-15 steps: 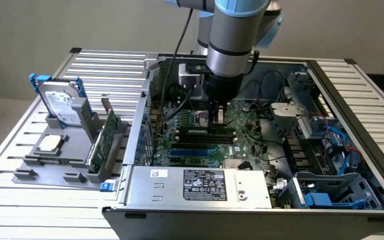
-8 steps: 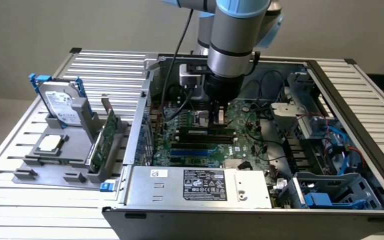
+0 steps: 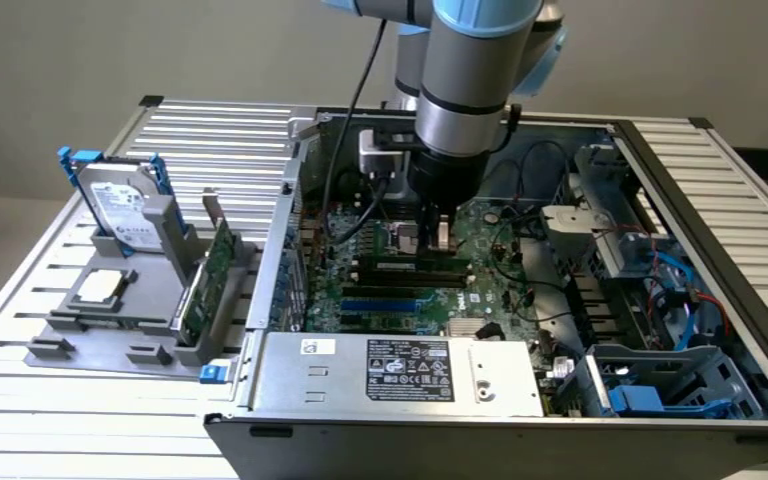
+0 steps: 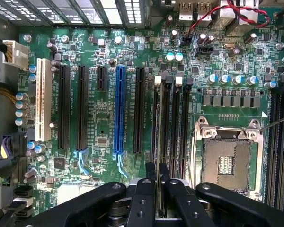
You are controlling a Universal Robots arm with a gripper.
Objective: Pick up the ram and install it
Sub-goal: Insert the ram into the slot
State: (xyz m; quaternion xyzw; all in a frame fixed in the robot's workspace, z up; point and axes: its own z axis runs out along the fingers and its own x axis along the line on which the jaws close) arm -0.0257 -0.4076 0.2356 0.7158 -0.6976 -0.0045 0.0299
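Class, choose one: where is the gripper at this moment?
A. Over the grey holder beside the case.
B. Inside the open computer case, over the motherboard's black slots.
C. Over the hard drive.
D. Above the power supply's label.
B: the gripper reaches down into the case, closed on the ram, which is seen edge-on, right over the black slots of the motherboard.

Ram [image 3: 443, 235] held upright, edge-on, right over mobo's black slots [image 3: 411, 268].

Silver-grey cylindrical arm [image 3: 464, 90] w/ light-blue joint caps [image 3: 484, 15], black cable [image 3: 361, 85] alongside; matte-black gripper [image 4: 157, 166], 2 slim fingers [image 4: 145, 191] w/ small screws [image 4: 141, 202].
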